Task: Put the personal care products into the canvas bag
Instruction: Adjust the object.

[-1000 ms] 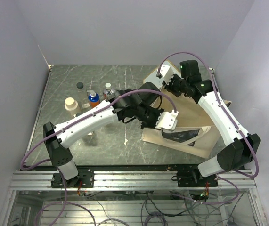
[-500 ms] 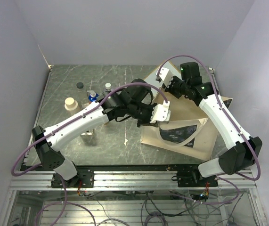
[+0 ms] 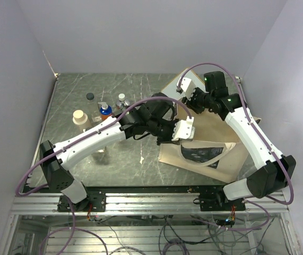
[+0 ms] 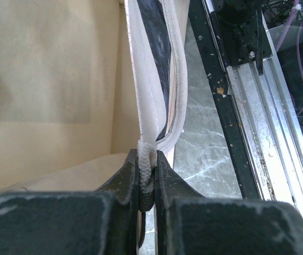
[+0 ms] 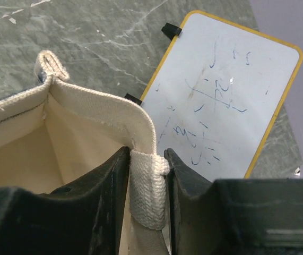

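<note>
Both sides of the canvas bag (image 3: 209,151) rim are engaged: left tool (image 4: 147,159) is clamped shut on it, right tool (image 5: 147,159) is set around the handle, hold uncertain. Mouth is held open for loading.

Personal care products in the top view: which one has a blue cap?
The orange bottle. The black-capped bottle and the silver-capped bottle near it are clear, and the cylinder is cream.

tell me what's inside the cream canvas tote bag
Only bare cream fabric shows inside the cream canvas bag. Part of its floor is covered in every view.
</note>
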Controlling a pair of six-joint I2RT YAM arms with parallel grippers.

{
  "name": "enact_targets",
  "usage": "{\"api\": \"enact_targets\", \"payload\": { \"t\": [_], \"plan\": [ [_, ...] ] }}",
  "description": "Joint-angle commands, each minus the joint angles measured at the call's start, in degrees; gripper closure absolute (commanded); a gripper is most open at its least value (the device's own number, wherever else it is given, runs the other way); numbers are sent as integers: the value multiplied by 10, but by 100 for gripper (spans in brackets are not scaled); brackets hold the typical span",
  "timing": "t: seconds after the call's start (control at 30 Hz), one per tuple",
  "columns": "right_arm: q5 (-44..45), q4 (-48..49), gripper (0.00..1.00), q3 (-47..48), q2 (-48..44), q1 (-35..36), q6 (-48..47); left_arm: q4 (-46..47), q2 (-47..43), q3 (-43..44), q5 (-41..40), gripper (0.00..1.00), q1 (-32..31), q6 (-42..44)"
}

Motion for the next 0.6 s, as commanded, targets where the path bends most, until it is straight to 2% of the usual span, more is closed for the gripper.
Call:
{"api": "enact_targets", "payload": {
  "t": [0.0, 0.13, 0.27, 0.57],
  "plan": [
    [-12, 26, 70, -2, -14, -5, 22, 59, -8, -12, -7, 91, -10, -23],
    [-24, 40, 84, 7, 2, -4, 25, 54, -14, -27, -16, 92, -13, -13],
    [-50, 49, 93, 38, 33, -4, 32, 46, -19, -32, -47, 93, -13, -8],
    [-116, 84, 91, 82, 98, 7, 37, 18, -37, -38, -126, 93, -6, 16]
  ]
}}
